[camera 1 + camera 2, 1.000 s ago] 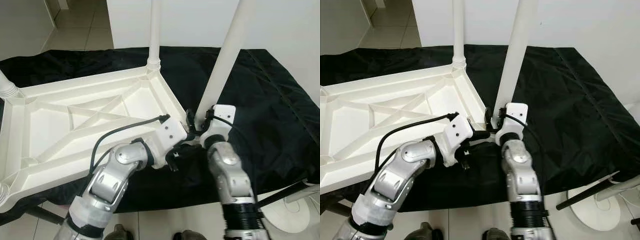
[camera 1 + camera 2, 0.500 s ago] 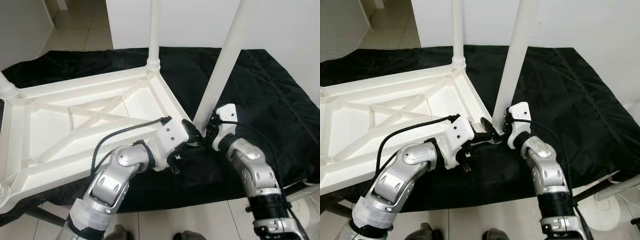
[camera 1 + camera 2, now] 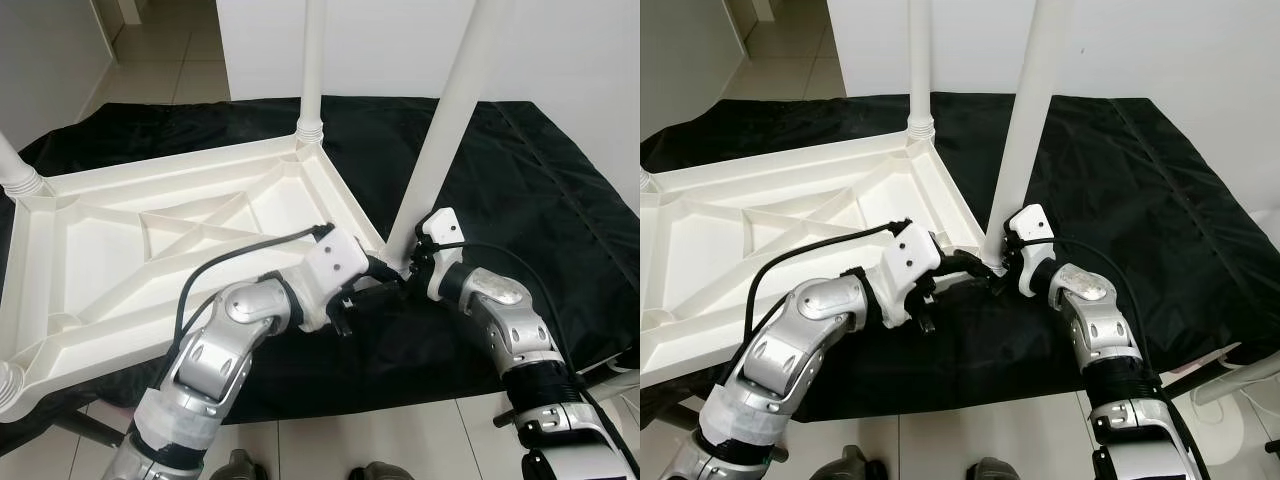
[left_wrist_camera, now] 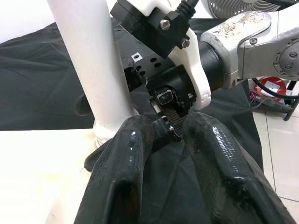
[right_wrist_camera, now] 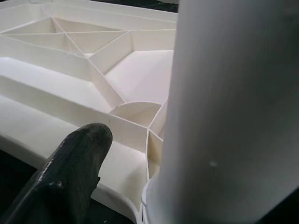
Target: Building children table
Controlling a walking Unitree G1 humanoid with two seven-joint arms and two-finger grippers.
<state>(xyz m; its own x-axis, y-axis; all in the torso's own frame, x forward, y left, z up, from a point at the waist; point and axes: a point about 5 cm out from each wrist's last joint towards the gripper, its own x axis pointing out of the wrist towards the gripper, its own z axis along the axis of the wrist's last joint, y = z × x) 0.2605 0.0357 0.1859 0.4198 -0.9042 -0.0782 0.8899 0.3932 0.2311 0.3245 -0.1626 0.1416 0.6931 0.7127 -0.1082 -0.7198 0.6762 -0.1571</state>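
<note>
I see the white table top (image 3: 150,240) lying upside down on a black cloth (image 3: 520,180), and one white leg (image 3: 445,120) stands up from the table top's near right corner, a bit tilted. My right gripper (image 3: 412,268) is right at the bottom of that leg with one black finger (image 5: 70,172) beside it, but I cannot tell if it is squeezing the leg. My left gripper (image 4: 163,135) sits at the same corner, just beside the leg's foot, its two fingers a little apart and holding nothing, and another white leg (image 3: 312,70) stands at the table top's far corner.
</note>
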